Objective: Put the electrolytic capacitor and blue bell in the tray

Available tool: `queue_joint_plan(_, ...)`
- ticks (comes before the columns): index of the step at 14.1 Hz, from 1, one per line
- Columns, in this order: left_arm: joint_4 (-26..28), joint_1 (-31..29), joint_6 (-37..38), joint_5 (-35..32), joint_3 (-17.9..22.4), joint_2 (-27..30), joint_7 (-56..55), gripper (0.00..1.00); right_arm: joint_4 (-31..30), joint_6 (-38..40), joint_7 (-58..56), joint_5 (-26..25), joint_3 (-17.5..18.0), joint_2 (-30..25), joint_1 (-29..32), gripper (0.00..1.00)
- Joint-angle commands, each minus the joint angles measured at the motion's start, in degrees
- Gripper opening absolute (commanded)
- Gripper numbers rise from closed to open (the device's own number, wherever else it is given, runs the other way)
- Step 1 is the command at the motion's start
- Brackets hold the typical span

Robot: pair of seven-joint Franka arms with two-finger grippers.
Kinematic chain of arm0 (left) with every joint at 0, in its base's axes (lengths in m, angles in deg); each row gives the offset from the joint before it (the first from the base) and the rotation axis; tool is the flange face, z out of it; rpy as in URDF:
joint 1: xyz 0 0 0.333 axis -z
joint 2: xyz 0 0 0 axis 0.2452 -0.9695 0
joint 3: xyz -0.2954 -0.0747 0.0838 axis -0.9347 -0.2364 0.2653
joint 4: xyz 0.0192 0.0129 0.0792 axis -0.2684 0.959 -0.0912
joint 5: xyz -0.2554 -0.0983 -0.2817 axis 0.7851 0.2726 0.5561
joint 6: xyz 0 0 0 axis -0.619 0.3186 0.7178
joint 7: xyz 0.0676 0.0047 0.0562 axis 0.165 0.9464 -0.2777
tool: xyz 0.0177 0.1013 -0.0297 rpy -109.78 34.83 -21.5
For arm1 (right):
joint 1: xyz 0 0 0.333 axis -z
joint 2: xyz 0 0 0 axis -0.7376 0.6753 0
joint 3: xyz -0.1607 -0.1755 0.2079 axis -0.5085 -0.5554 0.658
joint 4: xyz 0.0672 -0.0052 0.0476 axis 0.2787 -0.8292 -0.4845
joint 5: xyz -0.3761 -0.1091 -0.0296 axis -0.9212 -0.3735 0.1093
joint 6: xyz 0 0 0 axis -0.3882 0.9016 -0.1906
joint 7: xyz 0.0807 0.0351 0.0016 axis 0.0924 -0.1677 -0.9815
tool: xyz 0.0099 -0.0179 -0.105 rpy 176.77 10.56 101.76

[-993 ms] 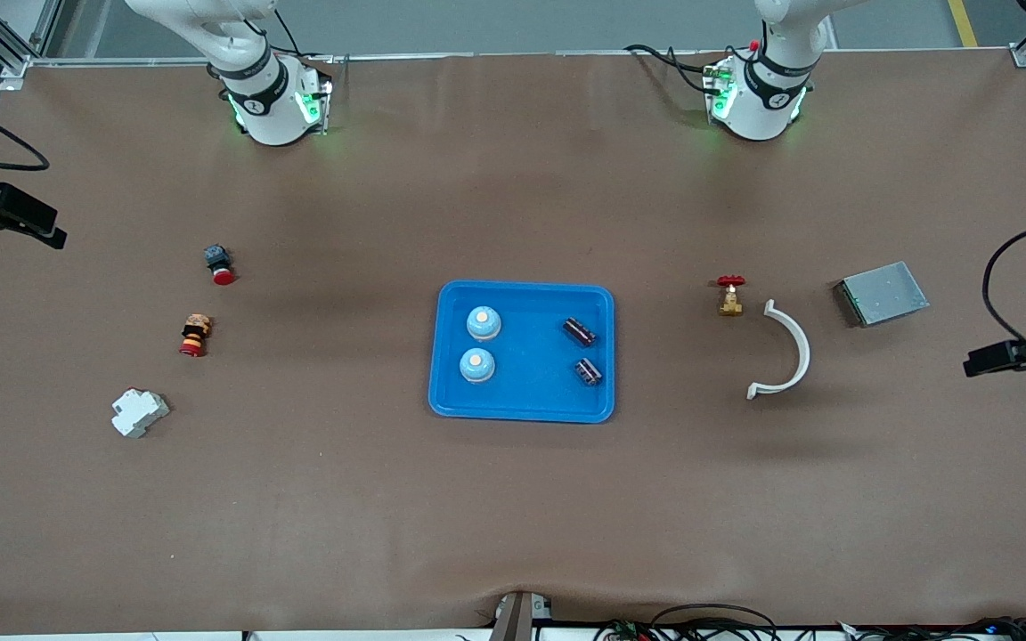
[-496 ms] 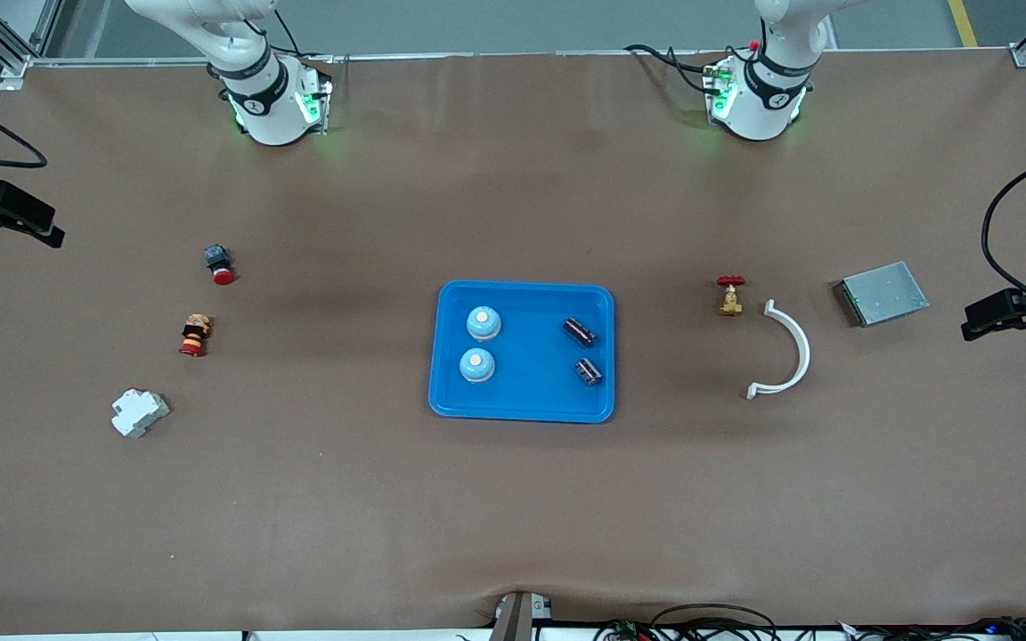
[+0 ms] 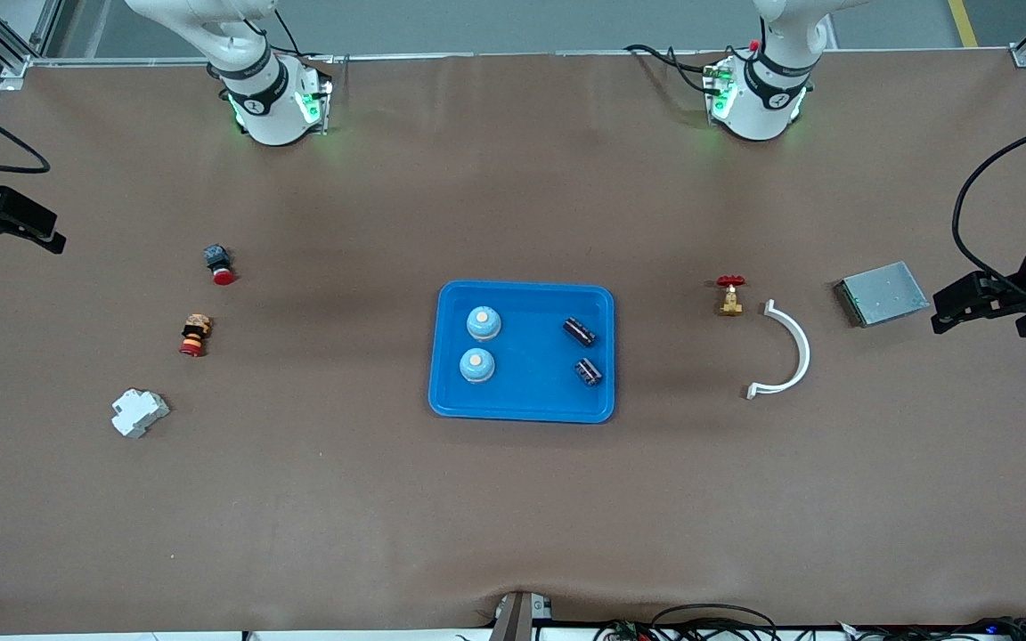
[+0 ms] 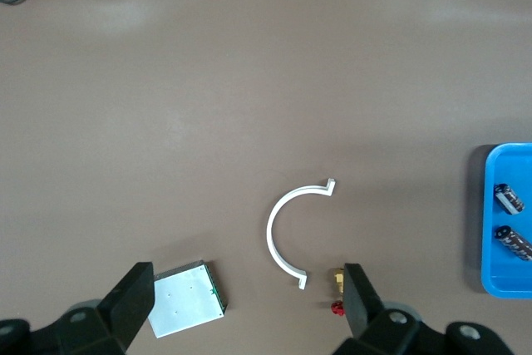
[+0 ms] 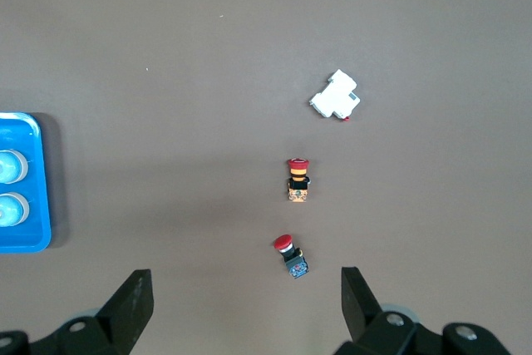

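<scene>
The left gripper (image 3: 945, 312) is hanging wide open and empty just beside the grey metal plate (image 3: 883, 293), at the table's edge. The tray (image 3: 522, 405) is lying well apart from it at mid-table, carrying two blue bells (image 3: 477, 364) and two electrolytic capacitors (image 3: 588, 371). The right gripper (image 3: 52, 236) is gaping empty at its own table end.

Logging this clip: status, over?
Left gripper open, over table's left-arm end; right gripper open, over the other end. Both bells, both capacitors in tray. Nothing obstructing.
</scene>
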State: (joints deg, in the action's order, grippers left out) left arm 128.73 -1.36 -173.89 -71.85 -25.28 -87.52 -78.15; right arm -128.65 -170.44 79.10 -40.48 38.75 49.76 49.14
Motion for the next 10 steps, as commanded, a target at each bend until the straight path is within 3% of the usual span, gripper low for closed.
queue_joint_plan(1, -0.06, 5.06, 0.16, 0.89, 4.97, 1.82, -0.33, 1.0, -2.33, -0.87, 0.88, 0.25, 0.06, -1.79, -0.21, 1.0)
queue_joint_plan(4, 2.92, 18.15, -0.63, 1.42, 18.14, 5.07, -0.68, 1.0, -2.34, -0.87, 0.88, 0.25, 0.06, -1.79, -0.21, 1.0)
queue_joint_plan(6, 5.21, 21.96, -0.54, 5.18, 23.26, 7.45, -0.68, 1.0, -2.42, -0.87, 0.88, 0.25, 0.06, -1.79, -0.21, 1.0)
queue_joint_plan(10, 9.15, 22.14, -0.01, 7.58, 23.37, 9.82, -6.02, 1.0, -2.6, -0.96, 0.88, 0.25, 0.06, -1.79, -0.21, 1.0)
